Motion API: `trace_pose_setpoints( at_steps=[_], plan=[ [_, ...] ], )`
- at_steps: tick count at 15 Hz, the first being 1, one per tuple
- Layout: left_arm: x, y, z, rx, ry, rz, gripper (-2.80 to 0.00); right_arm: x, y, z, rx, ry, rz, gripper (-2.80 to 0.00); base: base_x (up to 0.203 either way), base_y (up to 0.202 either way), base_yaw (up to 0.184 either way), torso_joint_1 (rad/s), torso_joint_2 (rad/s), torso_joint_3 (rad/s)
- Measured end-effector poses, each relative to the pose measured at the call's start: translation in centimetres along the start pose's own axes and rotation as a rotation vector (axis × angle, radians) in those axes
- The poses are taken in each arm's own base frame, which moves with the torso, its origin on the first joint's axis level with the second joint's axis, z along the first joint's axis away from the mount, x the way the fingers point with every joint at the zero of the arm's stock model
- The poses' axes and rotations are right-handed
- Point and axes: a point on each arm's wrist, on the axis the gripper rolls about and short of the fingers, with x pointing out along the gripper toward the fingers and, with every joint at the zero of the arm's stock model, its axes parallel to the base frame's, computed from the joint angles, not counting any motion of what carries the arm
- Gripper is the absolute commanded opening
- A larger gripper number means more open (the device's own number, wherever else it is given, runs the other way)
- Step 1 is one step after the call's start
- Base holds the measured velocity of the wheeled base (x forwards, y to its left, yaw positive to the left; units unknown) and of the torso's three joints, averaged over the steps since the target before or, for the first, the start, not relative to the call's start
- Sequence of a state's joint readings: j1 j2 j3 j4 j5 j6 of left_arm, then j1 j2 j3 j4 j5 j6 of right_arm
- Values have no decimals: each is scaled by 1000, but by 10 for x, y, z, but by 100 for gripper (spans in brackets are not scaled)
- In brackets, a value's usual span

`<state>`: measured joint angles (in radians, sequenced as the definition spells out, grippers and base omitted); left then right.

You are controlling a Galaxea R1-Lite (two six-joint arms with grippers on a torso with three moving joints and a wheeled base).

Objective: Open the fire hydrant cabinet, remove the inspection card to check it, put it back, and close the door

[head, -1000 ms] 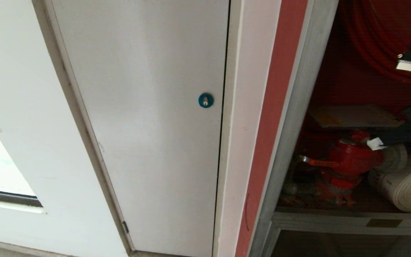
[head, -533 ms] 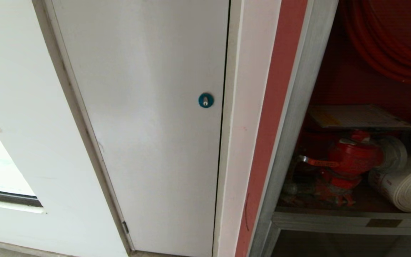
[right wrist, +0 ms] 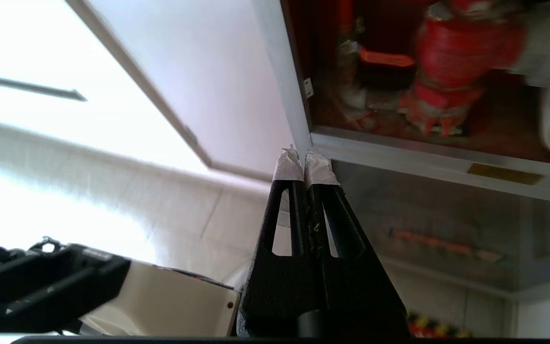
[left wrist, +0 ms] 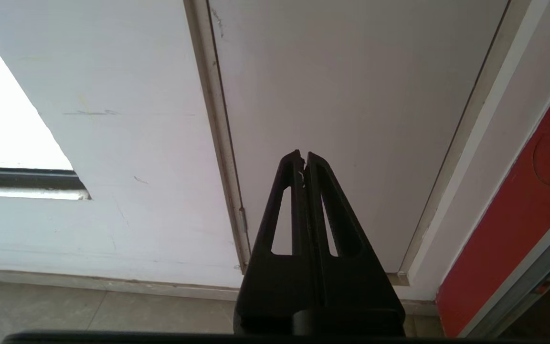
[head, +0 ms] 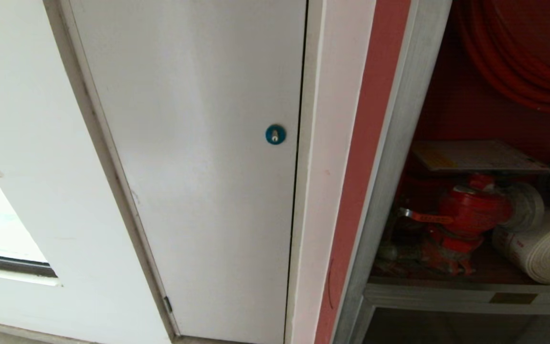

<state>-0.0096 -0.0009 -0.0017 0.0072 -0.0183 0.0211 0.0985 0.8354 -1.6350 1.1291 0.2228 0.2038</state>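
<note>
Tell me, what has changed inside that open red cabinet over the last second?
The robot's right arm, seen a second ago at the cabinet's right edge beside the flat pale beige-grey card, has withdrawn from the head view. Its right pincer is shut and empty, now outside and lower than the silver-framed red cabinet. The card stays lying above the red valve; the white rolled hose is unmoved.
</note>
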Motion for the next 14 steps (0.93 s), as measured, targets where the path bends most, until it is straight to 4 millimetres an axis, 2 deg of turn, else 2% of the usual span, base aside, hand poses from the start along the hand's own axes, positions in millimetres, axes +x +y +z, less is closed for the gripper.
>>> trace_pose_setpoints(
  at_steps=[3,6,10,14],
  plan=[
    [0,0,0,0,0,0,-280,-35,5,-43,-13,-111,-47,-280,0,0,0,0,0,0],
    [0,0,0,0,0,0,-280,-46,4,-84,-88,-199,-86,-280,0,0,0,0,0,0],
    [0,0,0,0,0,1,-280,-32,-8,-131,-195,-255,-107,-280,0,0,0,0,0,0],
    [0,0,0,0,0,0,-280,0,-28,-172,-230,-356,-101,-280,0,0,0,0,0,0]
  ],
)
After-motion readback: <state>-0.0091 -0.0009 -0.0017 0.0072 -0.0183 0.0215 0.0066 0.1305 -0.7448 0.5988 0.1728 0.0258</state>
